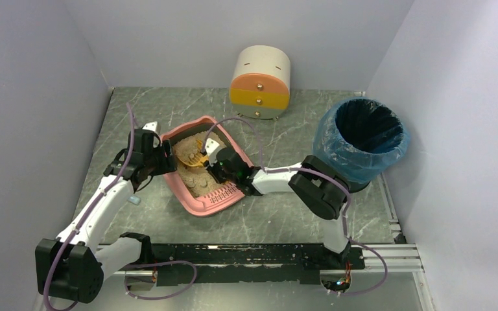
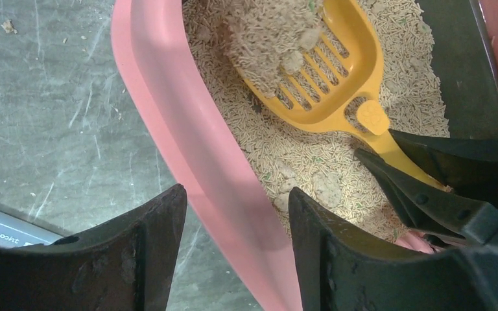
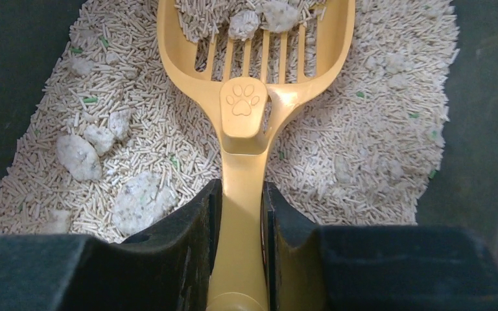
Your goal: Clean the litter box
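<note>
The litter box sits angled on the grey marbled table, a bit left of centre. It's in front of the cream-and-orange drawer unit and well apart from the blue-lined bin on the right. The left gripper straddles the box's left wall, one finger outside and one over the litter, and is open around it. The right gripper is clamped tight on the handle of the yellow scoop (little paw print on it, cute). The slotted scoop head is just above the litter with pellets and pale lumps heaped on it. More clumps lie left of the handle.
</note>
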`<state>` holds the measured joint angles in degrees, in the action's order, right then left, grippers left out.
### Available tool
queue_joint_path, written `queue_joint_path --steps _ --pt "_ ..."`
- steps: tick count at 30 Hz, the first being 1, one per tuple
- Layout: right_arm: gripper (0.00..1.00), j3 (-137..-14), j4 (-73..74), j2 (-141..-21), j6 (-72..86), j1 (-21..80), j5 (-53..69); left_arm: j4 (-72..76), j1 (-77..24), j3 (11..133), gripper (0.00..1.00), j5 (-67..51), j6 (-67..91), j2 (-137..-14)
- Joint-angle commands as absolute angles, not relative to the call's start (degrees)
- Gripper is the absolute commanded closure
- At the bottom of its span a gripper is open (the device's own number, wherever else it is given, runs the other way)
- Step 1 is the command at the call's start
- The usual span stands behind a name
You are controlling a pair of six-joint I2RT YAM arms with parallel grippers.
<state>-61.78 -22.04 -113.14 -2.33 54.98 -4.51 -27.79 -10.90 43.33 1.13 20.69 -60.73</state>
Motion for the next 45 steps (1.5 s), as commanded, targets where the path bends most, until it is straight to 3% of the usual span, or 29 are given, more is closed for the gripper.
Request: queue_joint_path --steps 1,8,24,31,33,45 --pt "1.00 -58.20 -32.04 -108.07 -2.11 54.64 -4.30 -28.56 -11.59 43.55 0.36 2.75 21.23 -59.24" --pt "1.00 -53.32 -34.42 -103.87 -4.65 54.66 -4.42 -28.73 -11.84 43.86 0.36 3.72 21.53 -56.42" --pt "1.00 -49.70 -18.75 -90.02 -10.67 54.68 -7.64 -26.64 -11.78 44.42 0.28 2.58 20.66 -47.06" --pt "1.00 -45.95 -16.65 -85.27 -13.76 55.20 -8.58 -24.37 -11.82 44.10 0.17 3.97 17.95 -45.60" --pt "1.00 -46.09 -16.29 -85.38 -15.10 55.85 -10.30 -24.33 -11.78 44.52 0.04 4.63 17.38 -45.55" --pt "1.00 -47.69 -15.23 -84.64 -26.69 61.33 -24.12 -19.96 -11.79 40.65 0.03 10.19 13.87 -38.51"
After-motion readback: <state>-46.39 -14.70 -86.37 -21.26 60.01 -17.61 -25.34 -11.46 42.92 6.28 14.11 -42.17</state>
